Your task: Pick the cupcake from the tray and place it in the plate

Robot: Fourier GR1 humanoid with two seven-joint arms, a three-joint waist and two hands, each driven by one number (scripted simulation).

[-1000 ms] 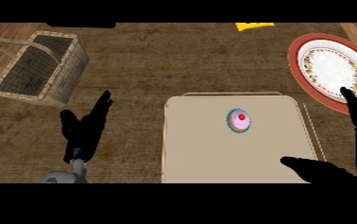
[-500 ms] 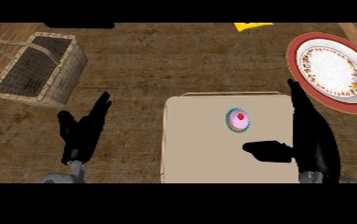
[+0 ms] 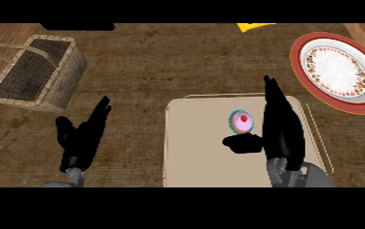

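Note:
A small cupcake [image 3: 242, 121] with pink icing, a red top and a teal wrapper stands on the beige tray [image 3: 196, 146]. My right hand [image 3: 280, 126] hovers over the tray just right of the cupcake, fingers straight and pointing away, thumb reaching toward the cupcake's near side without closing on it. The plate [image 3: 333, 69], red-rimmed with a patterned white middle, lies at the far right of the counter. My left hand [image 3: 83, 136] rests open at the lower left, fingers up.
A wicker basket [image 3: 39, 71] sits at the far left. A yellow object [image 3: 254, 26] peeks in at the top edge. A dark shape [image 3: 77, 26] lies along the top left. The counter is dark wood.
My right hand has come in from the lower right and moved forward and left over the tray, ending beside the cupcake. The left hand has barely shifted.

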